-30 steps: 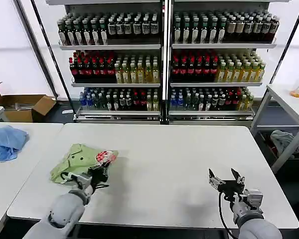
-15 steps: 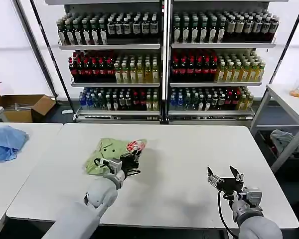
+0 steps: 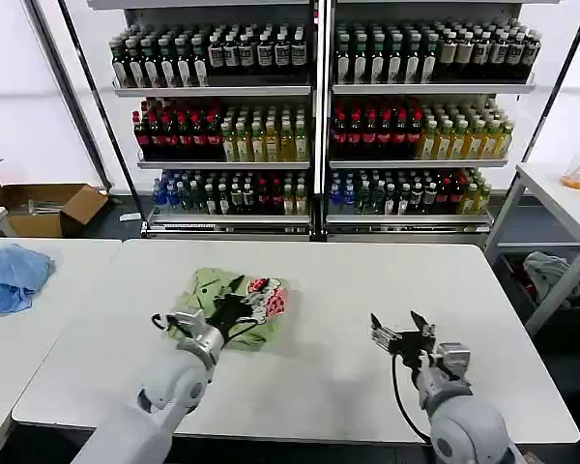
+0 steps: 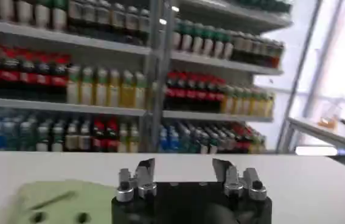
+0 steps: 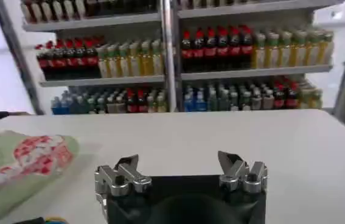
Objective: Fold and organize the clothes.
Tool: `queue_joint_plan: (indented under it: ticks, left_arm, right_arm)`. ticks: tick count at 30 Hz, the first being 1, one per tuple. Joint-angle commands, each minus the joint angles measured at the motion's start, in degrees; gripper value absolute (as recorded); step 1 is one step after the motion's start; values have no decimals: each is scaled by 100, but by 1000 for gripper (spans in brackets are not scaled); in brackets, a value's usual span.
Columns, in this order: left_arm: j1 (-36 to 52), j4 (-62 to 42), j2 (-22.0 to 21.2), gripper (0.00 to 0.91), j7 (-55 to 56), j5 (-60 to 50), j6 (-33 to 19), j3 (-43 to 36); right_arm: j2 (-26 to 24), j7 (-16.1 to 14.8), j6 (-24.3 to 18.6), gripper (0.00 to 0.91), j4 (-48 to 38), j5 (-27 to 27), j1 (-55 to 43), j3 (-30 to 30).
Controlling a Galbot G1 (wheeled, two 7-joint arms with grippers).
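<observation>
A: Where's the shirt (image 3: 234,304) from your seat?

B: I see it bunched on the white table (image 3: 348,290), left of centre, light green with the pink-red and white print facing up toward its right end. My right wrist camera catches it too (image 5: 20,161), off to the side on the tabletop.

A: Can you read anything on that print?

B: No, the graphic is too small for me to make out letters. Same with the bottles on the shelves (image 3: 319,116) behind: dark, red, yellow and blue rows, labels unreadable.

A: Left gripper (image 3: 234,302)?

B: I have it over the shirt's near edge, right by the print. In its wrist view the gripper (image 4: 184,173) has its fingers spread wide with nothing between them, green fabric lying below and beside.

A: And the right gripper (image 3: 398,332)?

B: It hovers above bare table, right of the shirt and apart from it. Fingers (image 5: 126,167) wide apart, gripping nothing.

A: Anything else about?

B: A blue cloth (image 3: 12,275) on the neighbouring table at far left.
</observation>
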State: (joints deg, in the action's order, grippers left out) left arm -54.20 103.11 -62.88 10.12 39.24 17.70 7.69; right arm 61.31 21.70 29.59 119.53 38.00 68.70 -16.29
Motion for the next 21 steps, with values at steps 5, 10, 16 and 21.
queue_joint_plan:
  ticks: [5, 10, 16, 21]
  left_arm:
    - [-1544, 740, 642, 907, 225, 460, -369, 2497]
    - [-1788, 763, 525, 907, 226, 445, -429, 2706]
    - [-1928, 749, 459, 907, 217, 419, -465, 2758]
    - [-1989, 798, 437, 907, 220, 398, -471, 2763]
  right_arm:
    - [942, 353, -45, 907, -2104, 1873, -2602, 2128]
    - [1259, 345, -95, 907, -2533, 2177, -2730, 2228]
    - [1647, 297, -143, 907, -2923, 2083, -2742, 2402]
    - [1904, 261, -163, 907, -3133, 2069, -2734, 2447]
